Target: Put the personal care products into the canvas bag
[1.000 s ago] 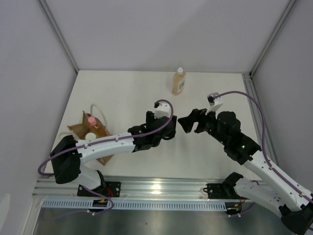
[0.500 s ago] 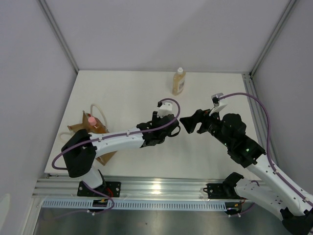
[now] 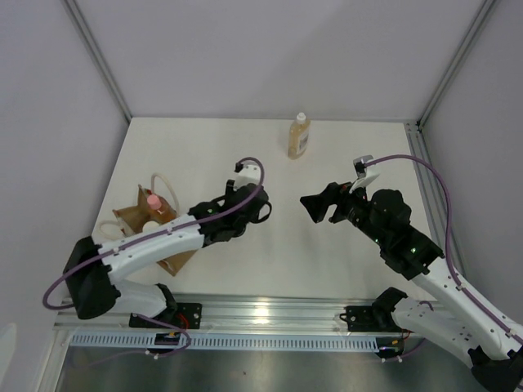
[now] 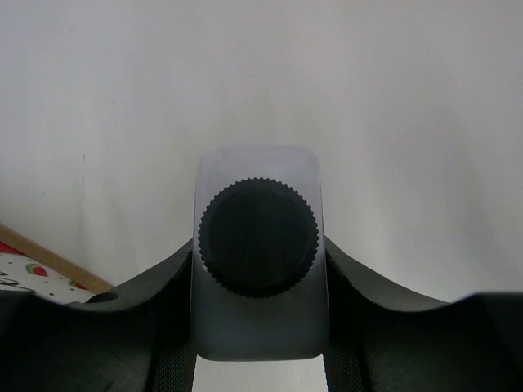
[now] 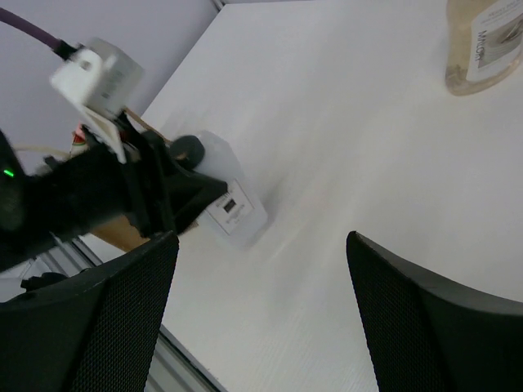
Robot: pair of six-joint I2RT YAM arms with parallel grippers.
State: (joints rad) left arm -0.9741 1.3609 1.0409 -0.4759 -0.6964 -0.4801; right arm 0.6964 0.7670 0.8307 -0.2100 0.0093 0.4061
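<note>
Left tool (image 3: pixel 252 204) clamped on white plastic bottle with dark ribbed cap (image 4: pixel 257 245), centre frame, gripped for drop into tan canvas bag (image 3: pixel 128 217) lower left; right tool (image 3: pixel 315 204) wide open, empty.

Left pincer (image 3: pixel 252 204) clamped on white bottle (image 4: pixel 259 237), right pincer (image 3: pixel 315 207) spread wide, both arms extended forward.

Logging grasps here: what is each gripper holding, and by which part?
Left gripper clamps the white bottle by its body sides, below the dark cap. Right gripper holds nothing.
</note>
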